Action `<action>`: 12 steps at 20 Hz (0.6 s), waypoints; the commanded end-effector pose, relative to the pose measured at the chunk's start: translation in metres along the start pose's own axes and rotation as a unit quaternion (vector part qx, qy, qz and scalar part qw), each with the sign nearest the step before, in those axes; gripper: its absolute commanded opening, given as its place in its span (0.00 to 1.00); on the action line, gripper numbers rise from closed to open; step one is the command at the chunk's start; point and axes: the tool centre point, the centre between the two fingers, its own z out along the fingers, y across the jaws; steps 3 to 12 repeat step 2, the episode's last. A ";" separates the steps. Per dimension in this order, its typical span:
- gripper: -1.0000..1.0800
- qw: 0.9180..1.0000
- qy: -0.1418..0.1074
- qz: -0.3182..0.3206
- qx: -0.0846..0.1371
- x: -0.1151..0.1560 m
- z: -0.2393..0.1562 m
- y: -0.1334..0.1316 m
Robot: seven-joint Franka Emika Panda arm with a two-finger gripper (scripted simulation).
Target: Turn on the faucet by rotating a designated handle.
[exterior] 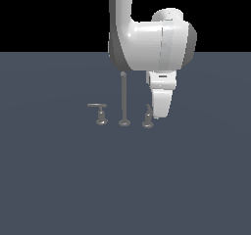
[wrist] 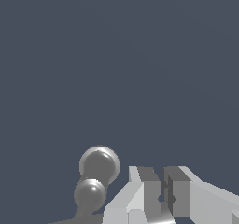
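One arm, one gripper [exterior: 158,115] and one faucet [exterior: 124,100] make up the scene, and the faucet counts as three pieces: one tall thin spout post [exterior: 124,97] on a round base, and two short handles flanking it. Taking the spout post as the centre of a clock face in the exterior view, the twin handle [exterior: 99,112] stands at about nine o'clock, its thin lever lying level and pointing further toward nine, while the designated handle [exterior: 147,117] stands at about three o'clock, its lever tilted upward rather than flat. The three round bases sit in one row, each apart from the next. The gripper hangs tip-down just beside the designated handle, again on its three o'clock side, so close in the exterior view that I cannot tell whether they touch. In the wrist view the two fingers [wrist: 148,190] appear as pale blocks with darker inner faces, standing close together with only a narrow dark gap between them and nothing held in it; the designated handle [wrist: 95,178] shows there as two rounded shiny grey shapes lying outside the fingers, not between them. The surface [exterior: 59,180] is one flat, uniform slate-blue plane with no markings, meeting a plain black background [exterior: 49,13] along a straight horizon.
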 end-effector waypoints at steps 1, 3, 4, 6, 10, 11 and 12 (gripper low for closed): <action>0.00 1.000 -0.007 -0.029 0.000 -0.051 -0.001 -0.001; 0.00 1.000 -0.007 -0.029 0.000 -0.051 -0.001 -0.001; 0.00 1.000 -0.007 -0.029 0.000 -0.051 -0.001 -0.001; 0.00 1.000 -0.007 -0.029 0.000 -0.051 -0.001 -0.001; 0.00 1.000 -0.007 -0.029 0.000 -0.051 -0.001 -0.001; 0.00 1.000 -0.007 -0.029 0.000 -0.051 -0.001 -0.001; 0.00 1.000 -0.007 -0.029 0.000 -0.051 -0.001 -0.001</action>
